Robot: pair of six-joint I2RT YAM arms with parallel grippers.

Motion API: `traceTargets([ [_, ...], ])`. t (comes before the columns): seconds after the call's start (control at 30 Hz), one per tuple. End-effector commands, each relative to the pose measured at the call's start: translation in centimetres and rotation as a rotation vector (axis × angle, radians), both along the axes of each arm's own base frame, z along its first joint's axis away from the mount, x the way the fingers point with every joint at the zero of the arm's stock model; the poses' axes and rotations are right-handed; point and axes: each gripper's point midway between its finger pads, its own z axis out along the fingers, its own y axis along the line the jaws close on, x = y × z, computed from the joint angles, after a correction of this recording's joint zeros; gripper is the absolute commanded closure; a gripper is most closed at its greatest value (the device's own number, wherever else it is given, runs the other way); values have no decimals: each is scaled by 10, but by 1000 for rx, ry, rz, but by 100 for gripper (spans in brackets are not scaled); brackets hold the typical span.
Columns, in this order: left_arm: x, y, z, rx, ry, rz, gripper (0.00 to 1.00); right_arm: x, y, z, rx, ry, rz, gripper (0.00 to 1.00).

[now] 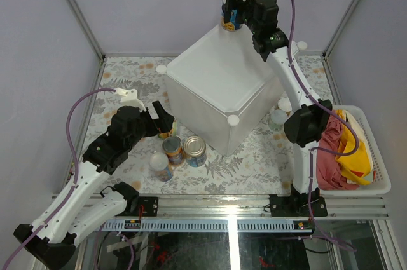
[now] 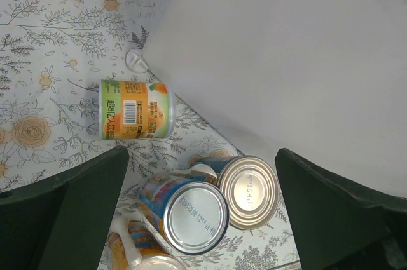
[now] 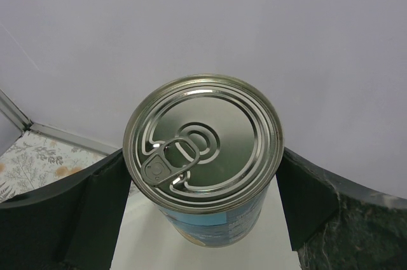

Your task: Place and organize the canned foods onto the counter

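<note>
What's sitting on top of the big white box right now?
One blue-labelled can at the white box's far corner, between the right gripper's fingers. Its underside is hidden.

Left arm [image 1: 82,181]: I reached forward from my base at the near left corner, with the wrist turned in toward the middle.
Left gripper [image 1: 166,124]: I hung well above the table and pointed more sideways than down, my jaws spread wide with nothing between them.
Right arm [image 1: 296,86]: I stretched high and far back from my elbow on the right.
Right gripper [image 1: 232,17]: my two fingers pressed against opposite sides of an upright can [image 3: 203,136].
</note>
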Motion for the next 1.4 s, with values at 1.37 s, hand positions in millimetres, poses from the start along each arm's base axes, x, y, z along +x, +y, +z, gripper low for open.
traceTargets([
  [1.37, -2, -4, 1, -13, -5, -31, 0, -35, -15, 70, 60, -117, 6, 0],
])
